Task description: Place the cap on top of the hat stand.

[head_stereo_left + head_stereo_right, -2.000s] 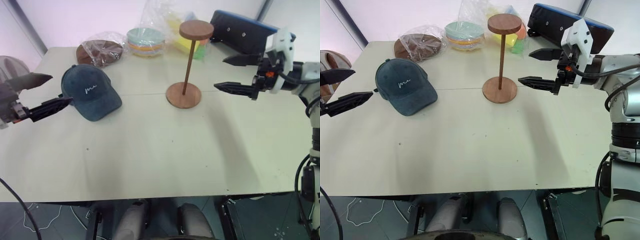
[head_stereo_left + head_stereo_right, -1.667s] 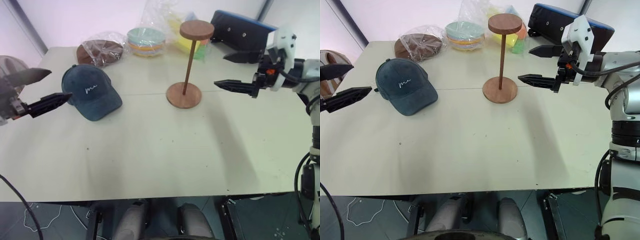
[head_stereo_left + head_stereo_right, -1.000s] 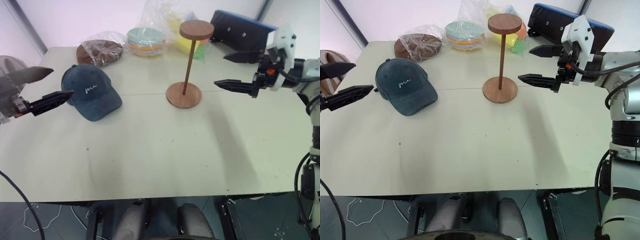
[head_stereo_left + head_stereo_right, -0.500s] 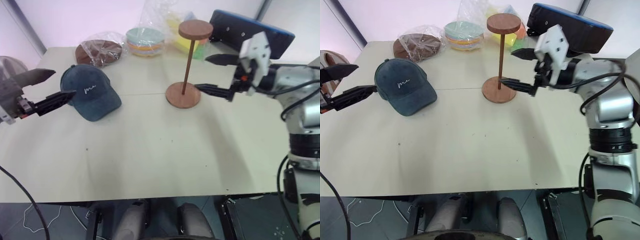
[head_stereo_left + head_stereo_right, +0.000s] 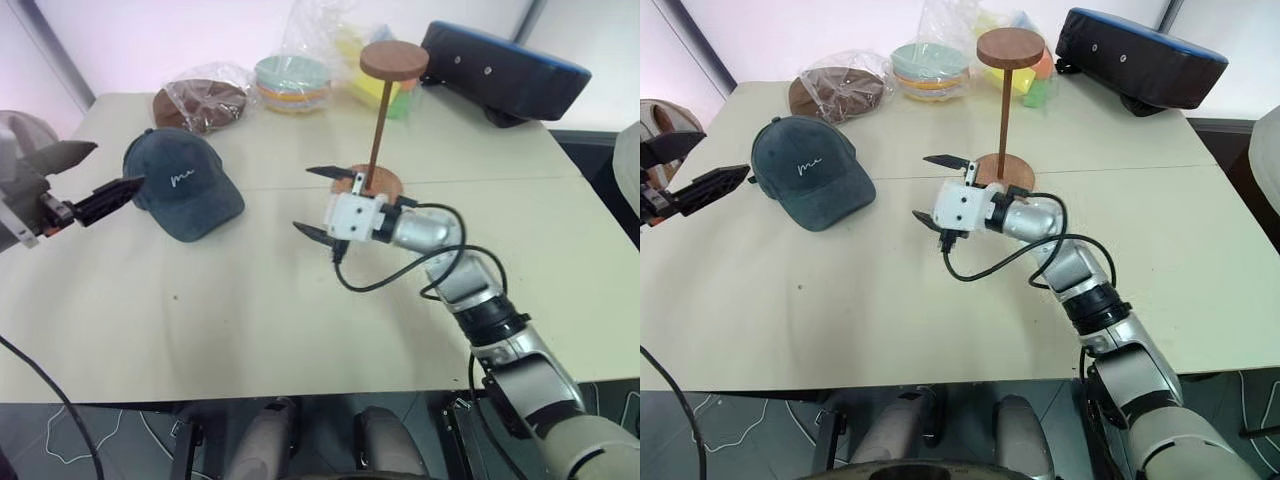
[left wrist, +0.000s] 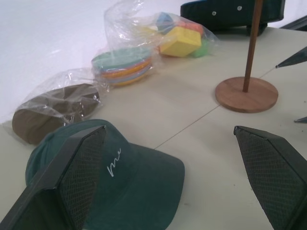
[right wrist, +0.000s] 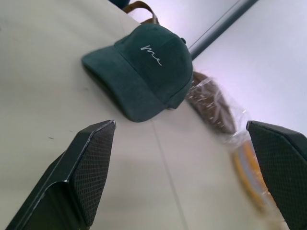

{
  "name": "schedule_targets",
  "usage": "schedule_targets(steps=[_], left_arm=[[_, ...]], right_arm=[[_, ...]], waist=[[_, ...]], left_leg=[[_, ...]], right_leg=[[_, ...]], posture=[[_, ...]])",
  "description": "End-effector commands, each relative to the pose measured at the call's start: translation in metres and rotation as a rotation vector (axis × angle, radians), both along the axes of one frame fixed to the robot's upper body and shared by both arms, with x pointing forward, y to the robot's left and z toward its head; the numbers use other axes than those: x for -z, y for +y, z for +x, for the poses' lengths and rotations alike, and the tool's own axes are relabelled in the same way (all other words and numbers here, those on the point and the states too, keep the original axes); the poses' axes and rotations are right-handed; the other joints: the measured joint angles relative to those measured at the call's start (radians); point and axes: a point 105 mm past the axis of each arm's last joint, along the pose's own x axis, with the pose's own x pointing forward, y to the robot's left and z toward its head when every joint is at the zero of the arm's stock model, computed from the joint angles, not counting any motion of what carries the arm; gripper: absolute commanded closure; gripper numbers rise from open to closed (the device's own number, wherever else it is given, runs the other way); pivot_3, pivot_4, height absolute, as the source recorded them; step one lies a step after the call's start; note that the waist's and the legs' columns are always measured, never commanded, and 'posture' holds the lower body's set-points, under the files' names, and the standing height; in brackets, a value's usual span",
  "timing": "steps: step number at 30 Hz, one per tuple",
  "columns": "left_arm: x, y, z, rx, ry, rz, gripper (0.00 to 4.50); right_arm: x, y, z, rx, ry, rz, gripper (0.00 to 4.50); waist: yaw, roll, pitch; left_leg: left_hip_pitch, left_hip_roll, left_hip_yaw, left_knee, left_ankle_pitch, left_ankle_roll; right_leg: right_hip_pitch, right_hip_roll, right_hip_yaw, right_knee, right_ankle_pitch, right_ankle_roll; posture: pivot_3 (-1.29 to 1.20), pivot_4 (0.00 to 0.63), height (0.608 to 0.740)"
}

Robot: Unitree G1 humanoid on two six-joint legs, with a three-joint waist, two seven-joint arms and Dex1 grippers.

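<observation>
The dark teal cap [image 5: 185,185] lies brim-forward on the left part of the table, clear of both grippers. The brown wooden hat stand [image 5: 377,120] stands upright behind the table's middle, its top disc bare. My left gripper [image 5: 118,165] hovers open just left of the cap, pointing at it, and its fingers [image 6: 76,172] frame the cap in the left wrist view. My right gripper [image 5: 302,199] is open and empty, well above the table in front of the stand's base, pointing left toward the cap [image 7: 144,72].
At the back of the table [image 5: 300,320] lie a brown round thing in clear plastic [image 5: 200,100], a stack of pastel plates [image 5: 290,82] and a bag of coloured blocks [image 5: 1025,75]. A dark padded case [image 5: 505,70] sits at the back right.
My right arm has swung left and down from the right of the stand to the front of its base, rolling its wrist. The left gripper, cap and stand have stayed put.
</observation>
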Motion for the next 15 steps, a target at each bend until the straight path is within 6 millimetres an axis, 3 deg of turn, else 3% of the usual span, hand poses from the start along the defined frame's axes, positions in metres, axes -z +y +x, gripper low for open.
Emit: schedule_targets(steps=[1, 9, 13, 15], left_arm=[[-0.014, 0.005, -0.009, -0.041, -0.067, 0.017, 0.0], [-0.012, -0.004, -0.013, -0.007, -0.035, 0.02, 0.0], [0.012, -0.017, -0.02, 0.045, 0.055, 0.112, 0.0], [0.023, -0.021, -0.022, 0.054, 0.085, 0.162, 0.0]], right_arm=[[-0.013, 0.019, 0.006, 0.008, -0.179, 0.025, 0.04], [-0.012, 0.052, 0.016, -0.011, -0.196, 0.115, 0.04], [-0.036, 0.032, 0.024, -0.012, 0.202, 0.437, 0.04], [-0.046, 0.019, 0.019, -0.065, 0.347, 0.502, 0.04]], waist=[[-0.002, 0.0, 0.0], [-0.018, -0.002, -0.001], [-0.025, -0.002, -0.001], [-0.021, -0.001, -0.001]], left_leg=[[0.0, 0.0, 0.0, 0.0, 0.001, -0.002], [0.0, 0.0, -0.002, -0.001, 0.002, -0.003], [0.0, 0.001, -0.002, -0.001, 0.002, -0.004], [0.0, 0.002, -0.002, -0.001, 0.002, -0.004]], right_leg=[[0.0, 0.0, 0.0, 0.0, 0.0, 0.0], [0.0, 0.002, 0.0, 0.001, 0.0, 0.0], [0.001, 0.003, 0.001, 0.001, 0.0, 0.0], [0.002, 0.004, 0.0, 0.001, 0.0, 0.0]], posture=[[0.0, 0.15, 0.74], [0.0, 0.15, 0.74], [0.0, 0.15, 0.74], [0.0, 0.15, 0.74]])
